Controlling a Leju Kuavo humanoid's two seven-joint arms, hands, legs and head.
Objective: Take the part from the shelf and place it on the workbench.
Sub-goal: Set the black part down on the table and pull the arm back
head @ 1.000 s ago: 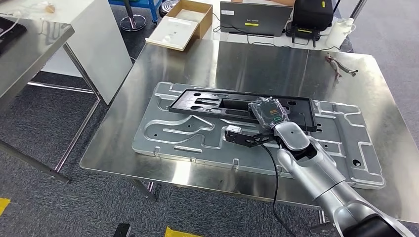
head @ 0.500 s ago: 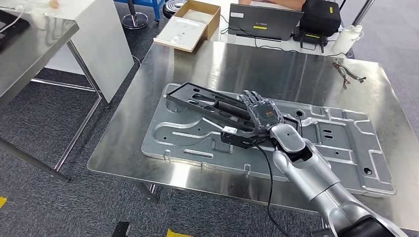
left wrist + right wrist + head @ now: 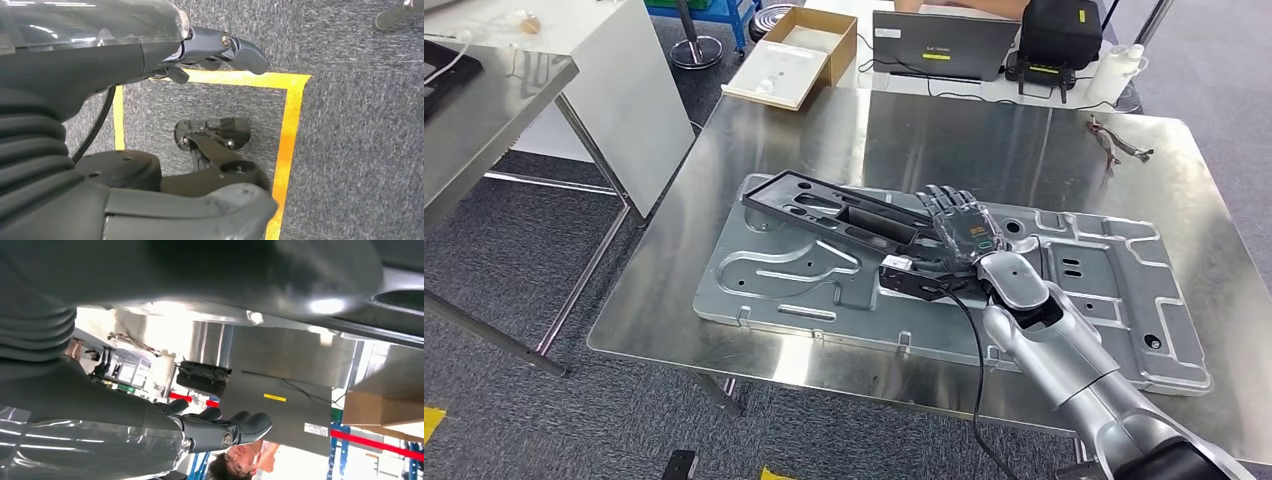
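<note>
- The black part (image 3: 839, 212) lies tilted across the grey metal plate (image 3: 1114, 300) on the bench (image 3: 984, 130), one end seemingly raised.
- The right robot hand (image 3: 959, 225) is laid over that end, fingers extended; a firm grip cannot be confirmed.
- If released abruptly, the part could slide off the plate.
- The left robot hand (image 3: 150, 45) hangs above the floor; its state cannot be told.

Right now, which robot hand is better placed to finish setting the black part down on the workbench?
The right robot hand. It already rests on the black plastic frame, which lies on the stamped metal panel on the workbench. The left robot hand hangs over the carpet floor.
</note>
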